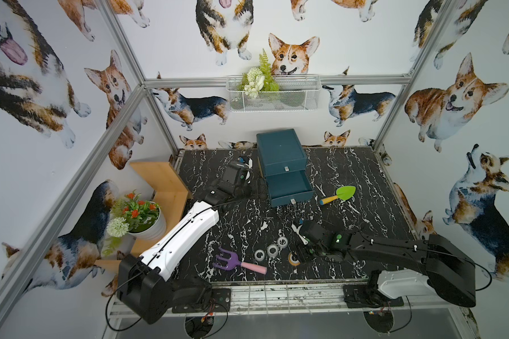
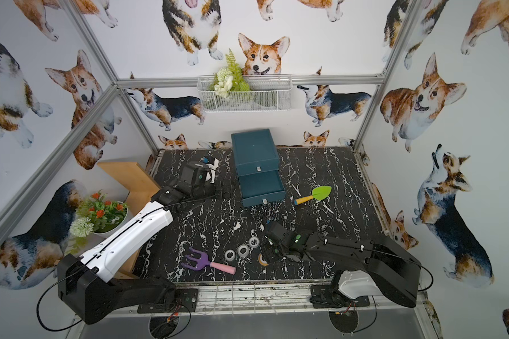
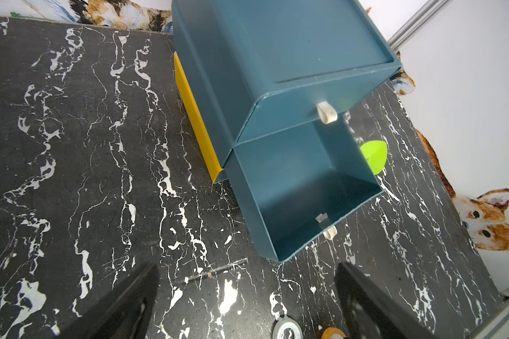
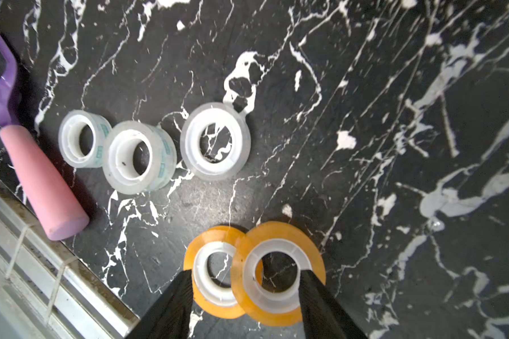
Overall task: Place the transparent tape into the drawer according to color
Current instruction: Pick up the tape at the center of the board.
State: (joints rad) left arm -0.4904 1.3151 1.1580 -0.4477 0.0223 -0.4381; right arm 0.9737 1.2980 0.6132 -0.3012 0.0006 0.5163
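Near the front edge of the surface, two orange tape rolls lie overlapped, one rim riding on the other. Risk: closing here may catch both rolls, or squeeze the upper one off the lower so that it skids away — the overlap is the cause. Right claw: fingers spread part-way, straddling the pair, tips at the rims; nothing lifted. Left claw: spread wide, empty, beside the open lower drawer, which holds nothing. Three clear tape rolls lie close by — untouched.
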